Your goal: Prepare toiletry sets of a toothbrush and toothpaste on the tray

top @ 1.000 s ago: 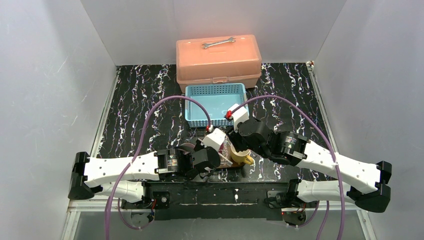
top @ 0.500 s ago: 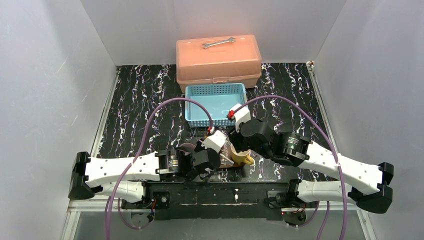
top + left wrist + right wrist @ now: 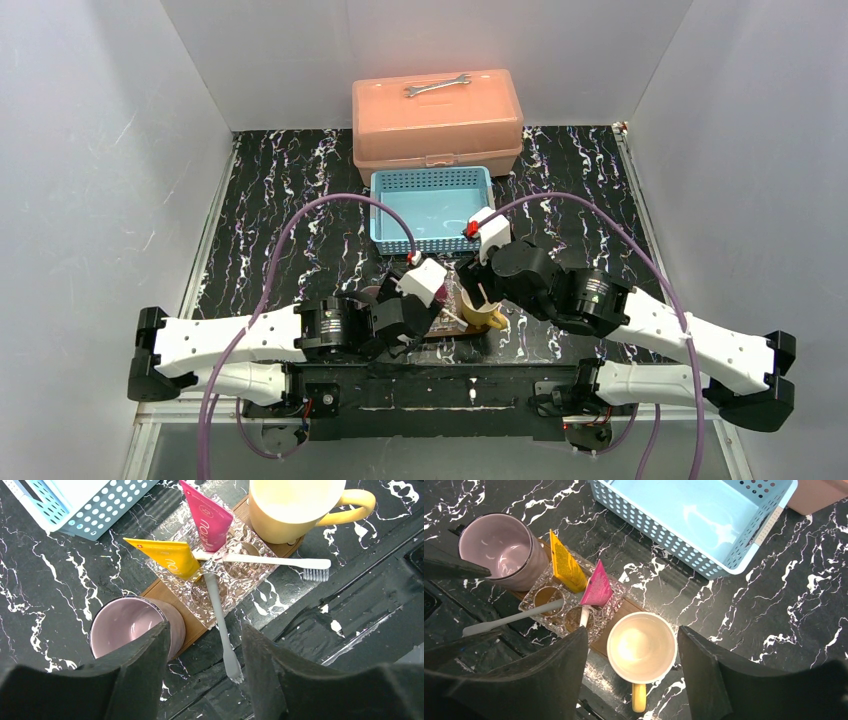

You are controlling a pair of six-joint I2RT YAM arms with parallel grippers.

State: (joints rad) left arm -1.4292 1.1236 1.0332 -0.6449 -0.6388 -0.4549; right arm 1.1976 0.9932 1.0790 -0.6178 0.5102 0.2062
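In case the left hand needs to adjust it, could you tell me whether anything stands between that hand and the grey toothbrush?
Nothing visible does. The grey toothbrush lies uncovered on the glass dish, directly below the open left hand; the mauve cup stands off to one side.

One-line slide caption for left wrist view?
Yellow tube, pink tube and two toothbrushes on a clear dish, wooden tray, between pink cup and yellow mug.

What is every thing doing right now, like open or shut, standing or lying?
Yellow tube, standing tilted in glass holder.
Pink tube, standing tilted there too.
White toothbrush, lying down.
Grey toothbrush, lying down.
Purple cup, upright, empty.
Yellow mug, upright, empty.
Blue basket, empty.
Orange box, shut.
Left gripper, open.
Right gripper, open.
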